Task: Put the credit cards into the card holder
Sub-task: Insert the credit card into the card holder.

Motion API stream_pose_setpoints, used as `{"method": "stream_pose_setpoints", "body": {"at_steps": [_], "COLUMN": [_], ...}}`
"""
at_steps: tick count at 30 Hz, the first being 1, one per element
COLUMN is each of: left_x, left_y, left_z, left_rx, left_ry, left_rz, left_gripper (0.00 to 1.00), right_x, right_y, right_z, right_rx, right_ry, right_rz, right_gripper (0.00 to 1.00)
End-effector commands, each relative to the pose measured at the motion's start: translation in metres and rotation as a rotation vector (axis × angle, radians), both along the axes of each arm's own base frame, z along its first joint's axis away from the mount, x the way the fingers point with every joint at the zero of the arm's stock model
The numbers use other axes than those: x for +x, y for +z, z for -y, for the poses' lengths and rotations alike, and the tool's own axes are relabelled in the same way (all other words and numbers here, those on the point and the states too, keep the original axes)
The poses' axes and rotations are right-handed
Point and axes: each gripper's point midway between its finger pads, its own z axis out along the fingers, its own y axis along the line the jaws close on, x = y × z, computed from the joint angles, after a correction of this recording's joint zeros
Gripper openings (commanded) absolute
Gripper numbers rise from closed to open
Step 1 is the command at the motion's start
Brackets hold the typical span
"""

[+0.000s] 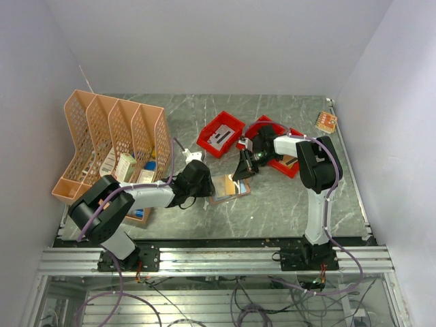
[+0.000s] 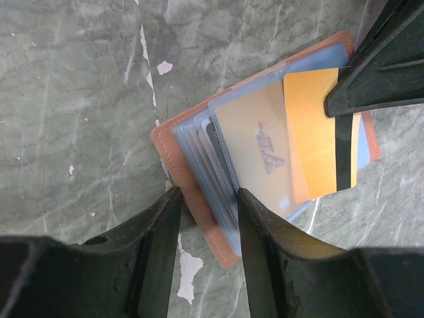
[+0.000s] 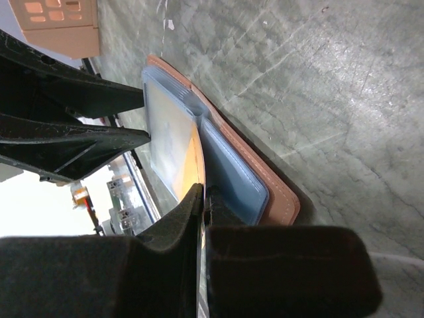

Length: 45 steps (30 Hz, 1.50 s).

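At the far left of the surface [image 1: 272,208] stands a peach mesh file rack [image 1: 112,133], with small boxes in its slots. The left arm reaches from there toward the middle, and the left hand [image 1: 203,184] comes down on the left edge of the card holder [image 2: 171,142].

The holder lies open and flat near the middle of the surface, its tan cover underneath and a fan of clear bluish pocket leaves on top. The left hand is partly open. Its two fingers [image 2: 156,252] flank the holder's near-left corner, and the cover edge and leaves fill the gap between them, so it grips the holder there.

A beige card [image 2: 255,146] with pale lettering sits in the top pocket. Just to its right a gold card [image 2: 318,132] with a dark stripe lies over the same pocket, overlapping the beige card and partly sticking out past the right edge of the pocket.

The right hand [image 1: 242,170] is closed tight on the gold card, pinching its thin edge between both fingers, directly over the right half of the holder.

Behind the holder sit two red bins, one [image 1: 219,133] just beyond it and the other [image 1: 266,124] partly hidden under the right arm. A small orange object [image 1: 325,122] lies near the far right corner.
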Motion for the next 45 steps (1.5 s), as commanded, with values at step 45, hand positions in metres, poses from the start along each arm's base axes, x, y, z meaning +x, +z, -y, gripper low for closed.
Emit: {"method": "stream_pose_setpoints", "body": {"at_steps": [45], "left_x": [0.004], "left_y": [0.083], "left_z": [0.099], "left_rx": [-0.053], "left_ry": [0.049], "left_rz": [0.171], "left_gripper": [0.47], "right_x": [-0.004], "right_y": [-0.031], "right_z": [-0.02], "right_rx": [-0.086], "right_ry": [0.053], "right_rz": [-0.048], "right_gripper": [0.08]}}
